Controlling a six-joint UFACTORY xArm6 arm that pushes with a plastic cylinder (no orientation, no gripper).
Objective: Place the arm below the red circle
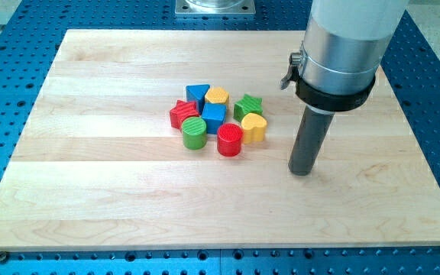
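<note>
Red circle [230,140] sits at the near edge of the block cluster, mid-desk [113,198], touching or just beside the yellow heart [254,128] on its right and the green cylinder [194,133] on its left. My tip [302,171] rests well right of it, slightly nearer. No hand on this rig, only the rod. Block looks light, rigid, smooth-sided; likely slides at a nudge, so approach below without contact.
</note>
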